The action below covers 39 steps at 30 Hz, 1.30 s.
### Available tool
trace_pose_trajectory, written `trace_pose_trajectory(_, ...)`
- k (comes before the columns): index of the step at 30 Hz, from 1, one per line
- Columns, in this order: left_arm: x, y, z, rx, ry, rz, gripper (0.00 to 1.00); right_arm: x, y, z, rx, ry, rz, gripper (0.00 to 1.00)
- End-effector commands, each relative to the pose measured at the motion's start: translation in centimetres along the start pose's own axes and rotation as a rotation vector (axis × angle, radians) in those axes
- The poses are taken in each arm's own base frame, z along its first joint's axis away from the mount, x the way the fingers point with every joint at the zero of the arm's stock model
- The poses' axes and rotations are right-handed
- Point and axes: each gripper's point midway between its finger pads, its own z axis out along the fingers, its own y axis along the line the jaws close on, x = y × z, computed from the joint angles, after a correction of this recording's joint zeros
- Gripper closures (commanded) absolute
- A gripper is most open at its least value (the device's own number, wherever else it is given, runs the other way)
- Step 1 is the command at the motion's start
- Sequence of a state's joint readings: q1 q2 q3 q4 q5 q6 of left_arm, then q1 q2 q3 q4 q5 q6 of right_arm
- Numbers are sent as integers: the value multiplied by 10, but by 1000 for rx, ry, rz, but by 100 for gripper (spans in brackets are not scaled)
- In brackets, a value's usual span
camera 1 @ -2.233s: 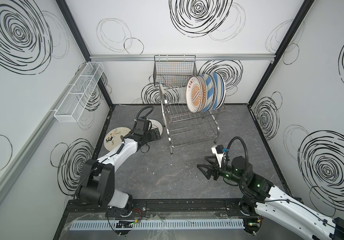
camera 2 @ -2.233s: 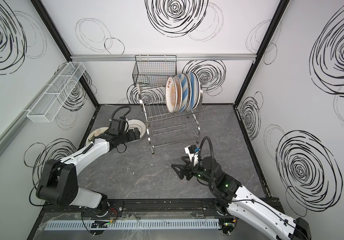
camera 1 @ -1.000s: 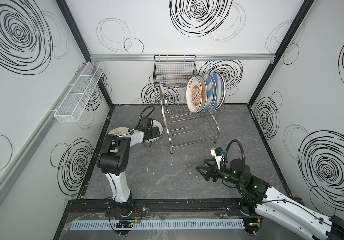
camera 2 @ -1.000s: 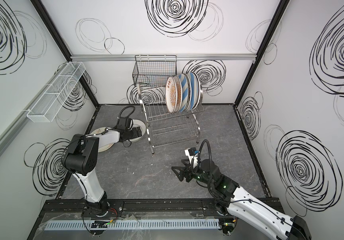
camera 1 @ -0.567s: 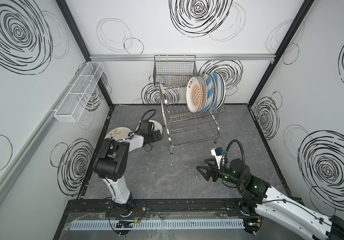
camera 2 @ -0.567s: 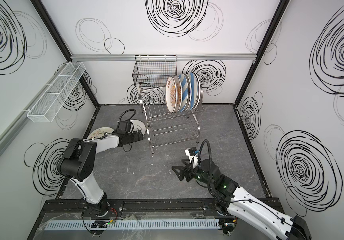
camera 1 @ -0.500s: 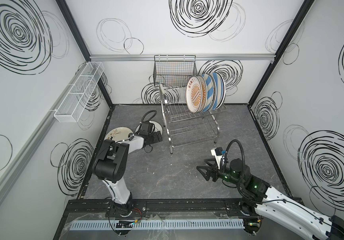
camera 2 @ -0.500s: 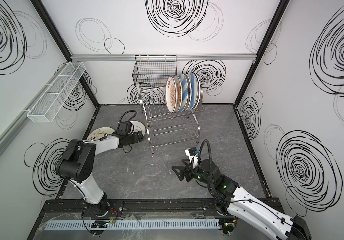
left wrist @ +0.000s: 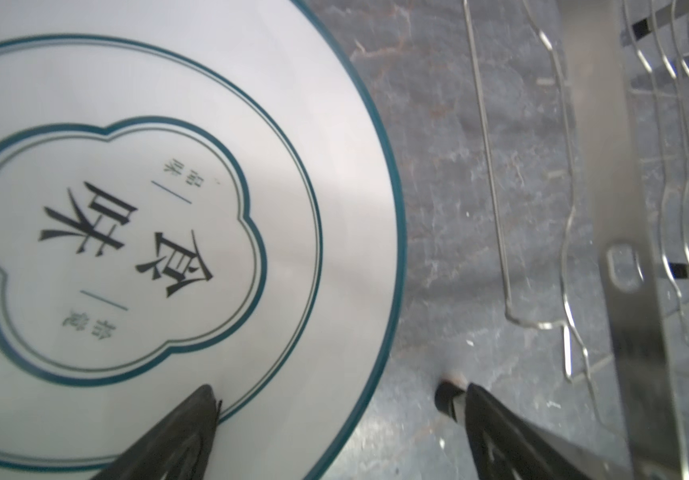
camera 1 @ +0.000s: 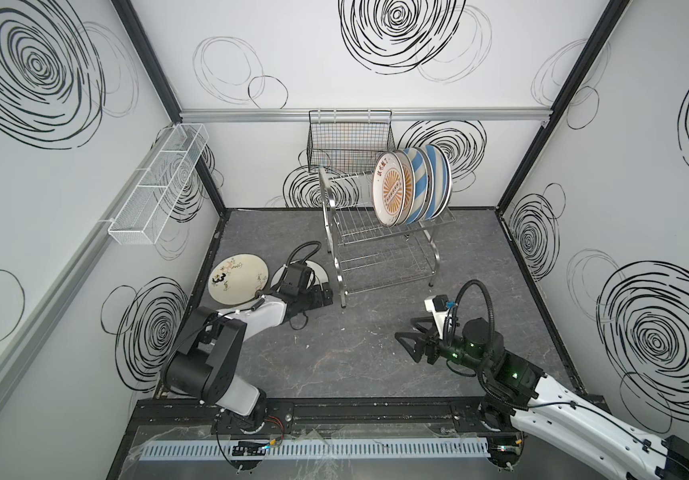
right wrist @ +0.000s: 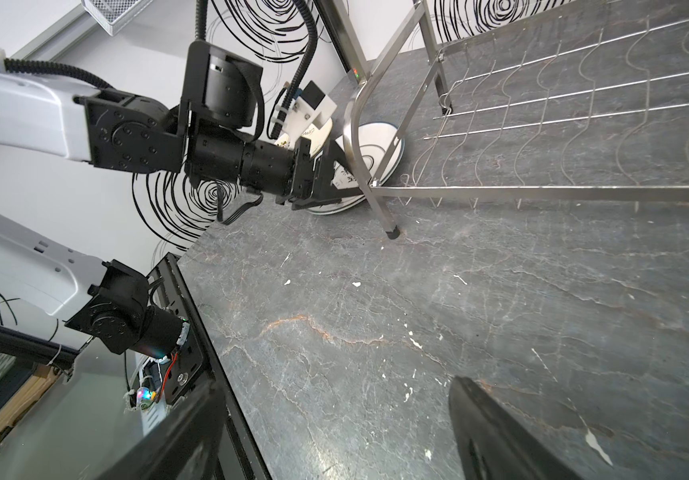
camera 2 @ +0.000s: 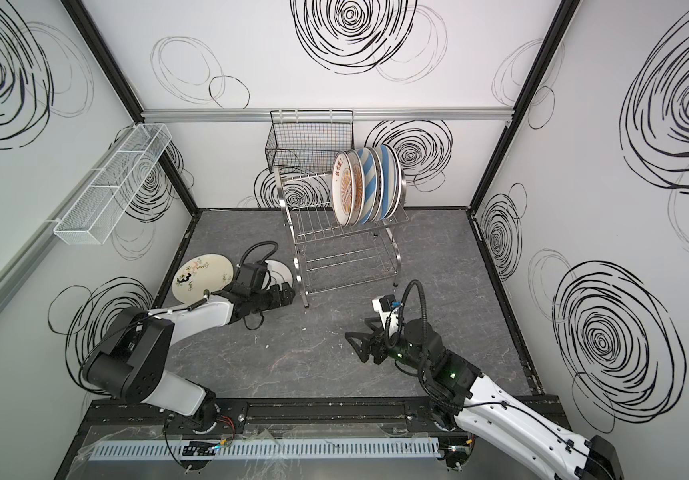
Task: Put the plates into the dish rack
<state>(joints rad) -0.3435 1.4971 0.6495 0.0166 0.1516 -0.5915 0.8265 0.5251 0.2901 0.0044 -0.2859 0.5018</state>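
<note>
Left jaws gape wide astride the rim of the green-rimmed plate [left wrist: 176, 208], lying beside the dish rack [left wrist: 600, 166] toward the far left corner of the surface [camera 1: 355, 353].

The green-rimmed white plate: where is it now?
The green-rimmed white plate lies on the table at the left of both top views, between the cream plate and the near left leg of the dish rack, the open left gripper straddling its rim.

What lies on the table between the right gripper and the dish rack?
Only bare grey tabletop with a few white flecks lies between the right gripper and the dish rack. Both top views and the right wrist view show it.
</note>
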Motion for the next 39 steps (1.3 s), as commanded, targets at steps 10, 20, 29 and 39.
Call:
trace_pose_trajectory(10, 94, -15, -17, 54, 193, -58, 4, -7, -2, 0, 35, 11, 8, 7)
trace_pose_trajectory(20, 151, -45, -26, 128, 272, -3, 4, -12, -17, 9, 5, 21, 105, 6)
trace_pose_trajectory(29, 166, -109, -25, 266, 273, 108, 4, 0, -37, 20, 60, 90, 154, 8)
trace_pose_trajectory(39, 87, -98, -61, 122, 67, 204, 4, 18, -36, 35, 27, 176, 204, 10)
